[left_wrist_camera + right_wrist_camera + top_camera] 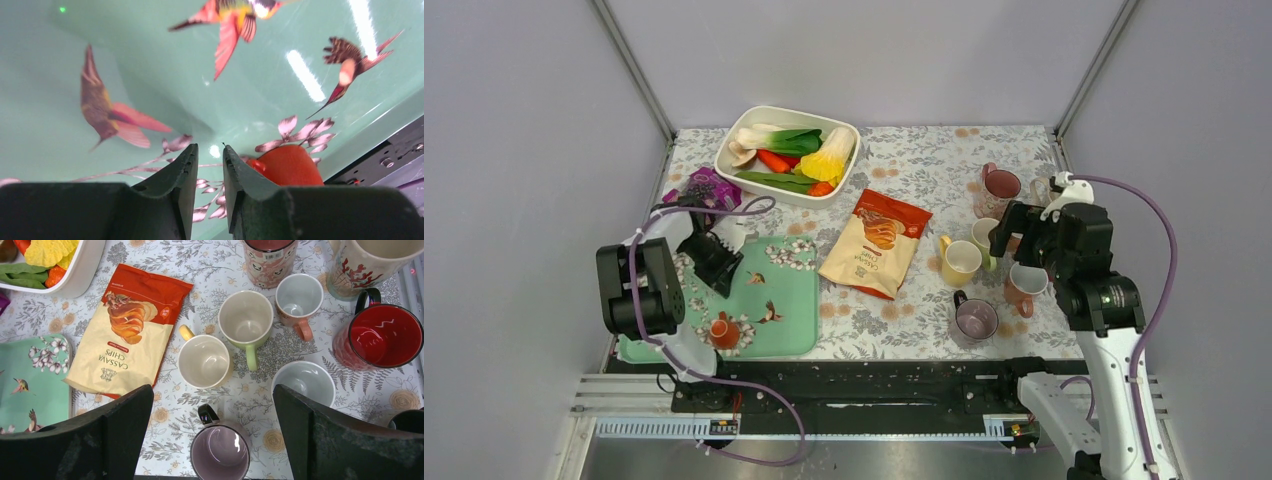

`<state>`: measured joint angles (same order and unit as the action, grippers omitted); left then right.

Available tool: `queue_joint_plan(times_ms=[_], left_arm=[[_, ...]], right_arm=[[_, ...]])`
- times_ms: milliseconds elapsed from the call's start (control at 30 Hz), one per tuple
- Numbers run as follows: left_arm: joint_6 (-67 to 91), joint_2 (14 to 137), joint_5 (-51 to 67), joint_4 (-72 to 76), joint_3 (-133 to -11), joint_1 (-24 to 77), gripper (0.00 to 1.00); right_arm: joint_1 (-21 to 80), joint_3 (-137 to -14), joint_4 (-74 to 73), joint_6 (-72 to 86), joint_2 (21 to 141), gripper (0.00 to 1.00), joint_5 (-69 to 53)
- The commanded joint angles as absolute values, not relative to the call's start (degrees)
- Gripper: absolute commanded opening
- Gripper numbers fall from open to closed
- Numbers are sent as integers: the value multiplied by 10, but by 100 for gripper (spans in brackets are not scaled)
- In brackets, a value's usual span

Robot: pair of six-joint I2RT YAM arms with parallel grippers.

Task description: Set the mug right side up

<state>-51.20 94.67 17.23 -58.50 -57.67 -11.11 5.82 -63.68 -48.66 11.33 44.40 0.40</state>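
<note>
The small orange mug (pixel 723 332) sits at the near edge of the green tray (pixel 794 300), on the left of the surface (pixel 924 165). From the left wrist it shows a rounded top with no open rim, so it looks to be mouth down. The tray is printed with hummingbirds and pale blossoms. The left gripper (pixel 210 150) hangs low over the tray, just far of the mug, with its jaws only a narrow slit apart and nothing between them.

On the right, the right gripper (pixel 212 390) is spread wide and holds nothing. It hovers above a cluster of upright mugs: a cream one with a yellow handle (pixel 204 361), a pale green one (pixel 246 317), a small one with a pink handle (pixel 299 296), a red one with a black handle (pixel 385 335), a white cup (pixel 303 382) and a purple one (pixel 220 452).

Left of the cluster lies an orange and cream bag (pixel 125 340) reading "CASSAVA CHIPS" (the smaller print is too fine to read). A patterned mug (pixel 270 255) at the far edge carries a barcode sticker — its digits are illegible. A white dish (pixel 729 152) of vegetables stands far left.
</note>
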Motion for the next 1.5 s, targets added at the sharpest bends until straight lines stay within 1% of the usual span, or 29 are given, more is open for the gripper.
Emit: queue_joint_plan(times_ms=[0,67,133,267,333,367,500,633,833,933,1167,1267,1467], left_arm=[[-491,962,230,-639,-641,-91,31],[-480,953,232,-657,-657,-90,38],[-445,941,216,-670,-667,-90,48],[-403,923,167,-687,-641,-84,74],[-393,925,129,-688,-619,-80,92],[-389,928,113,-687,-610,-81,98],[-366,937,80,-686,-585,-80,99],[-359,938,86,-723,-580,-81,99],[-346,908,93,-761,-574,-64,99],[-341,882,77,-742,-537,-47,99],[-301,847,9,-644,-481,-25,99],[-290,842,6,-618,-469,-23,99],[-310,844,2,-614,-433,-10,99]], right_arm=[[62,-615,-460,107,414,99,-17],[63,-608,-456,107,404,99,-22],[63,-603,-452,110,398,100,-26],[63,-587,-446,116,390,99,-40],[63,-575,-440,119,387,99,-48],[63,-567,-436,121,384,99,-54],[64,-537,-411,125,377,99,-88],[69,-524,-397,123,374,100,-106],[77,-522,-386,121,370,99,-125],[78,-520,-380,121,361,99,-130],[78,-519,-376,120,360,99,-133],[77,-519,-375,120,362,100,-133],[77,-519,-373,119,360,99,-129]])
